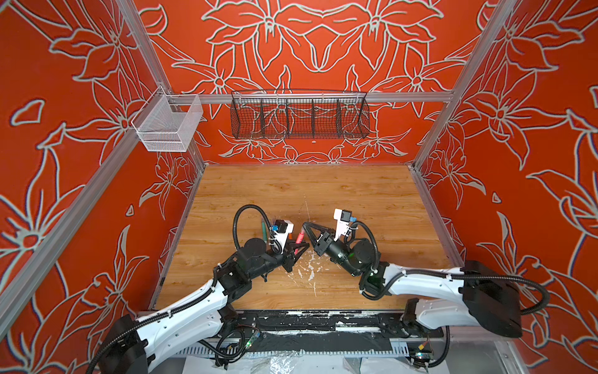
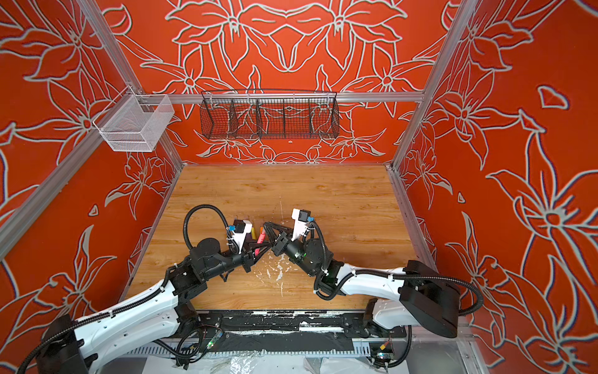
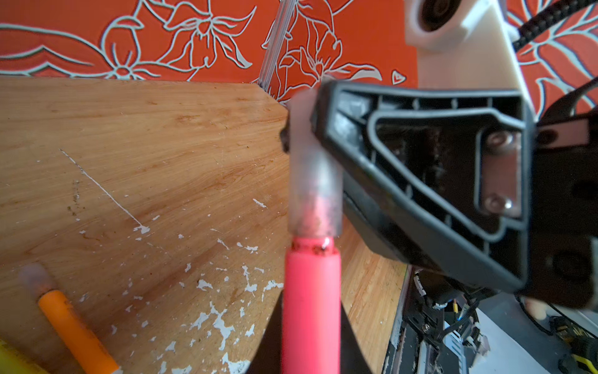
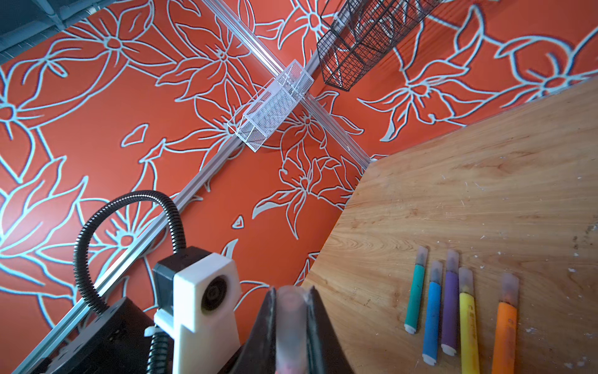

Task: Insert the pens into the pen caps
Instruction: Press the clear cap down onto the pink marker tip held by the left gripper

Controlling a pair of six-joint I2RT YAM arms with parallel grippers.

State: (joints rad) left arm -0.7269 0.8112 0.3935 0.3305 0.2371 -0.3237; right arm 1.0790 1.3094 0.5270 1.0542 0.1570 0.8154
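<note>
Clamped tight in the left pincer [image 1: 299,250]: the pink pen [image 3: 310,307], long axis pointing toward 1 o'clock in a top view. Pinched in the closed right pincer [image 4: 291,304], reaching in from 4 o'clock: the pen cap [image 3: 315,181], over the tip, in line, narrow gap at the shoulder. Probably calls for a push toward 7 o'clock.

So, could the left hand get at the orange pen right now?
Probably not yet: the orange pen lies uncovered on the table close by, but the left hand is shut on the pink pen, whose cap the right hand grips.
</note>
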